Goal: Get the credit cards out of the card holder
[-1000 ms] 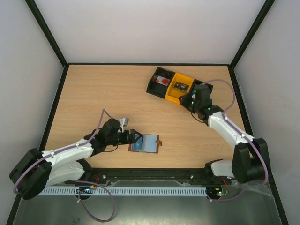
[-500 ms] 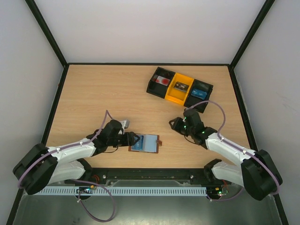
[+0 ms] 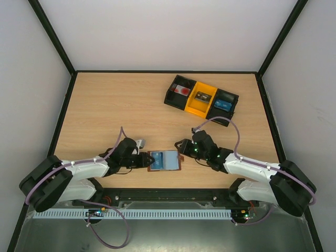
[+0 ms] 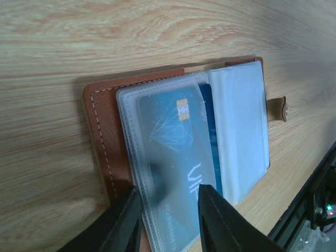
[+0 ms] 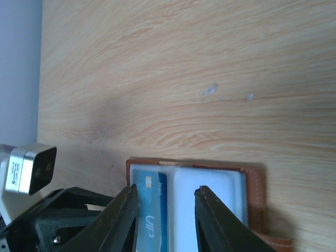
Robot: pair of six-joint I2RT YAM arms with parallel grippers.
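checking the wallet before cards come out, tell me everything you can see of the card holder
The card holder is a brown leather-look bifold with pale stitching and a snap tab, lying open and flat on the table near its front edge. Its clear plastic sleeves hold a blue credit card with a chip. The left claw is at its left end, the right claw at its right; contact unclear.

From the left wrist, the near end of the card holder [image 4: 105, 136] and of the blue credit card [image 4: 173, 142] runs between the fingers of the left claw [image 4: 169, 193]. It then goes off the bottom edge, so I cannot tell if the claw pinches it. A second card [image 4: 209, 121] under it shows only a thin strip. From the right wrist, the right claw [image 5: 167, 191] hides part of the card. The things in the tray [image 3: 168, 98], far from both claws, are too small to tell.
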